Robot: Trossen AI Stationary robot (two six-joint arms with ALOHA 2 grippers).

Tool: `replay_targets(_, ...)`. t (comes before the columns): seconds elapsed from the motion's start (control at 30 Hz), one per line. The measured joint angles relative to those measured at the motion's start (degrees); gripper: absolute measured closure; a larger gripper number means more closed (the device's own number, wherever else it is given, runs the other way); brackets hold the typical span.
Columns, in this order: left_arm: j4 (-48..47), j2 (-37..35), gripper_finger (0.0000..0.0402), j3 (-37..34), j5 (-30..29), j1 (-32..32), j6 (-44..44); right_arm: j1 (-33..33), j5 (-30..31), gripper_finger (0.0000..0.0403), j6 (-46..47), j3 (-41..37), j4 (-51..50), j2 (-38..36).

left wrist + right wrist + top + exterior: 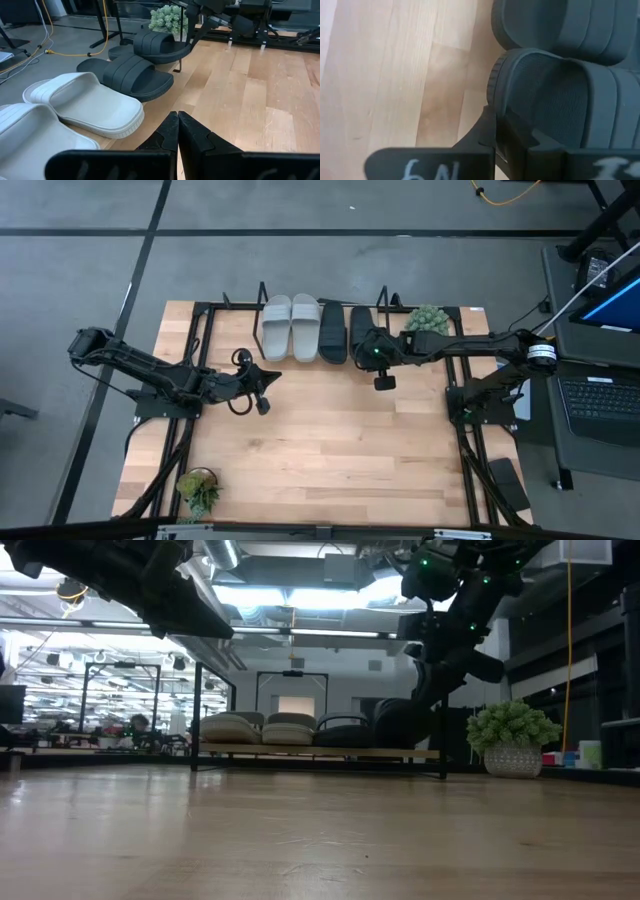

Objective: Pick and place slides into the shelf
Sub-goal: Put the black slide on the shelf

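My right gripper (372,352) has its jaws clamped on the last black slide (560,100) at the shelf (262,320), beside the other three slides (305,326). My left gripper (264,385) waits closed above the worktop (330,440).

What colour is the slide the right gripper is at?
Black; the slide shows best in the right wrist view, with the right gripper at its edge.

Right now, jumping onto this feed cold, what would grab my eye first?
Four slides sit side by side in the shelf at the table's far edge: two light grey slides on the left, two black slides on the right. The right gripper is at the heel of the rightmost black slide. The left gripper hangs shut, nearer the grey pair.
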Motion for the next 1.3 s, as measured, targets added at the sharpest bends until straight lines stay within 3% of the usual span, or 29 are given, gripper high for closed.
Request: replay_targets(1.3, 0.0, 0.0, 0.0398, 0.0, 0.0, 0.0, 0.0, -1.9, -3.1, 0.0382, -0.2, 0.0, 1.5, 5.0)
